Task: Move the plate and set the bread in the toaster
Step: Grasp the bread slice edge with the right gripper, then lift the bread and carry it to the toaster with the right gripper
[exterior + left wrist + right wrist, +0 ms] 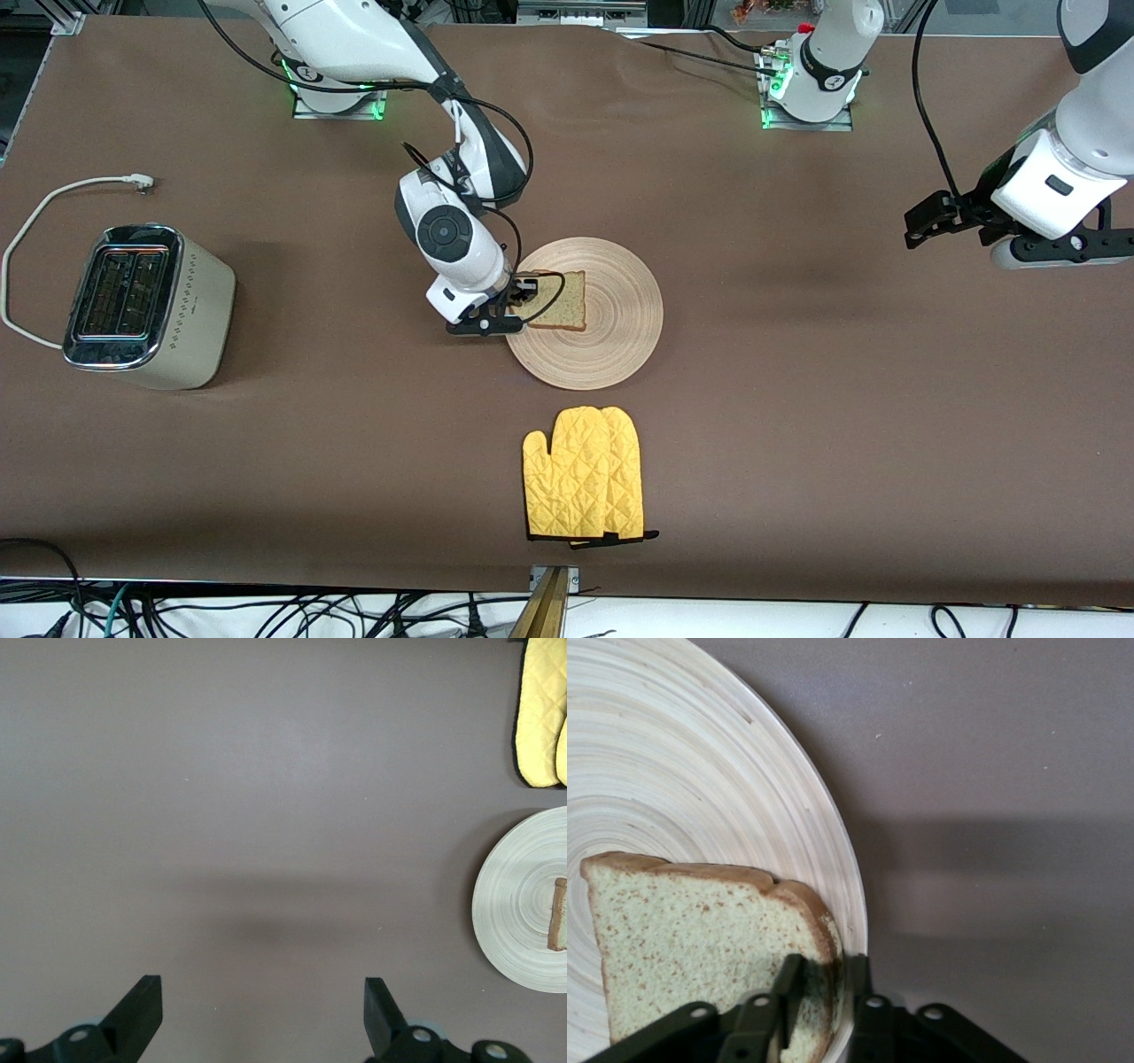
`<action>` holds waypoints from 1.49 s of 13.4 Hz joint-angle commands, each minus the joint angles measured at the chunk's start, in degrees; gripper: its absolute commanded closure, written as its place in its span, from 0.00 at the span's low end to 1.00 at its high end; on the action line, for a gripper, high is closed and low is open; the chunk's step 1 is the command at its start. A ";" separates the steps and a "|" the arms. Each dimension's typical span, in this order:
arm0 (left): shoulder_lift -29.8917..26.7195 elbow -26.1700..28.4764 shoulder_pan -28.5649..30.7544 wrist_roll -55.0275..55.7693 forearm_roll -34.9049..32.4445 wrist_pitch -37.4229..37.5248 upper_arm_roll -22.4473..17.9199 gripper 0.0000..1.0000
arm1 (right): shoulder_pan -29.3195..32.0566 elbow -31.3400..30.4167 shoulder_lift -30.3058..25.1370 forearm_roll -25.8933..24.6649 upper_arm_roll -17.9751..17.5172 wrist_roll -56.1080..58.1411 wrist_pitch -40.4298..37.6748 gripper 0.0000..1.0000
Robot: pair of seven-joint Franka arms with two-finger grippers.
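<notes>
The right gripper [819, 992] pinches the bread [700, 939] at its crust edge on the plate [611, 346], jaws astride it for lifting toward the toaster [146, 306], while the left gripper [261, 1014] waits over bare counter [266, 815], jaws spread

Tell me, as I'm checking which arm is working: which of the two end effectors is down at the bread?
The right end effector: its fingers straddle the bread's edge on the plate. The left end effector waits, open, over bare table.

Even overhead light falls on the brown table [797, 354]; soft shadows lie beside the toaster [146, 306], whose chrome top glints. In the right wrist view, the bread [700, 948] shows sharp.
</notes>
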State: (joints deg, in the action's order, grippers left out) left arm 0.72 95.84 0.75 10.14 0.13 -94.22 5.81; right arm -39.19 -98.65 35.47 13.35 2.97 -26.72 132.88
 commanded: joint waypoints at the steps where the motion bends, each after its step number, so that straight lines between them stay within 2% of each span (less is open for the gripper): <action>1: -1.95 1.72 -1.02 -0.12 0.93 -0.09 -1.67 0.00 | -0.27 -1.01 -0.40 0.71 0.19 -0.53 0.80 1.00; 4: -1.95 1.72 -1.89 0.40 1.10 0.00 -2.21 0.00 | -0.27 -0.05 -0.49 0.71 0.20 0.09 0.45 1.00; 6: -1.95 1.72 -2.24 -0.03 1.19 -0.09 -3.17 0.00 | -0.09 2.05 -0.92 0.62 0.37 0.27 -2.52 1.00; 8: -2.22 2.16 -2.51 -0.12 1.19 -0.09 -3.26 0.00 | 0.17 6.78 -1.45 -0.69 0.90 0.26 -10.41 1.00; 10: -2.39 2.51 -2.60 0.06 1.10 -0.09 -3.18 0.00 | 0.26 13.02 -2.24 -4.11 2.12 0.27 -19.02 1.00; 13: -2.31 2.51 -2.60 0.23 0.66 -0.61 -3.18 0.00 | 0.35 18.31 -5.04 -10.60 2.74 1.05 -30.19 1.00; 15: -2.04 2.17 -2.42 0.41 0.58 -0.44 -2.83 0.00 | 0.52 21.38 -6.55 -14.92 4.41 4.89 -38.10 1.00; 16: -2.04 1.73 -2.25 0.58 0.49 -0.09 -2.48 0.00 | 0.52 23.05 -6.64 -15.72 6.07 8.93 -41.62 1.00; 20: -1.87 1.46 -2.33 0.58 0.40 0.96 -2.30 0.00 | -0.09 26.41 -7.25 -16.94 18.53 27.37 -49.99 1.00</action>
State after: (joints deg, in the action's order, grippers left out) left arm -0.17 96.75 -0.92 10.17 0.30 -94.17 3.71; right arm -38.89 -73.91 28.06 -2.21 16.53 -7.58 86.09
